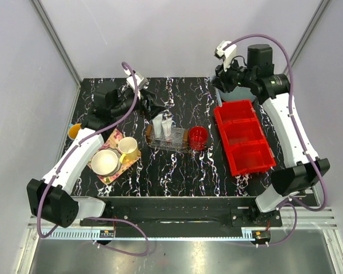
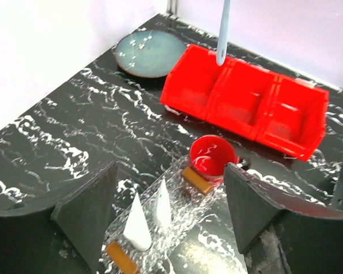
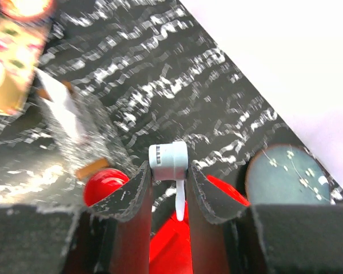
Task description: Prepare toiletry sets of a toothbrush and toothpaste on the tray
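Right pincer is clenched on the toothbrush, which is held upright over the red bin.
The tray with both toothpaste tubes is set leftward on the bench, beneath the released left pincer.

My left arm reaches from its base at the near-left corner up and across, elbow bent, wrist turned inward toward the middle. The left gripper hangs above the table with its jaws spread wide and nothing between the fingers. My right arm stretches along the right side to the far edge, then folds back inward at the wrist. The right gripper is raised and clamped tight on the toothbrush, which is pinched between both pads.
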Controlling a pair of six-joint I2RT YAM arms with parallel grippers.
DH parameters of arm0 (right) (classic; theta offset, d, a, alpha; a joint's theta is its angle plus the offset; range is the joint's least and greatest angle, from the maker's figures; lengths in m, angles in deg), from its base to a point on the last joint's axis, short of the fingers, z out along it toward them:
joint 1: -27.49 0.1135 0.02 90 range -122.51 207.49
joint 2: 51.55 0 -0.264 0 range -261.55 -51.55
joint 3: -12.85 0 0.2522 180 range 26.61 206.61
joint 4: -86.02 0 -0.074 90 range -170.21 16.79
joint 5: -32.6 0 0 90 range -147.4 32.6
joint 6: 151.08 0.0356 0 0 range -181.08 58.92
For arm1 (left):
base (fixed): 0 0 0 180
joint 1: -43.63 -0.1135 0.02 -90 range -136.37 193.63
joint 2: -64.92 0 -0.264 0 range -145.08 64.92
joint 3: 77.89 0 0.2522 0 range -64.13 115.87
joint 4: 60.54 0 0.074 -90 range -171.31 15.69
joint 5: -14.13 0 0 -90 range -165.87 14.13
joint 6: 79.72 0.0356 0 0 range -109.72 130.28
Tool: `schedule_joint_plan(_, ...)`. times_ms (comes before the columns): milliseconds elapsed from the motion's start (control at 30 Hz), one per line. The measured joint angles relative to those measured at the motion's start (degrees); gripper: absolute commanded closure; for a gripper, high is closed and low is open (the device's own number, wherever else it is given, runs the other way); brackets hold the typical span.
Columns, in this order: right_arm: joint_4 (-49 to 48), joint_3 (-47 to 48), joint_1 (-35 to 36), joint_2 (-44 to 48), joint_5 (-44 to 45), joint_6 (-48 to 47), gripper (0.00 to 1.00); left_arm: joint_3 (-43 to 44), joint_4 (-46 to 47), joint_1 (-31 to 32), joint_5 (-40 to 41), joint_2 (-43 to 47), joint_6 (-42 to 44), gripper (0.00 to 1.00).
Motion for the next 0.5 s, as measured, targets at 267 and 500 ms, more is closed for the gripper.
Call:
schedule_joint_plan(267, -1.9, 1.0, 0.0, 5.7, -16.8, 11.1, 0.75, 3.4, 6.0, 1.3, -7.1, -3.3, -10.5, 0.22)
schedule_joint_plan(500, -7.5, -2.9, 0.2, 7.9, -27.0, 19.4, 0.75, 9.8, 7.6, 6.7, -9.5, -6.6, -14.0, 0.22)
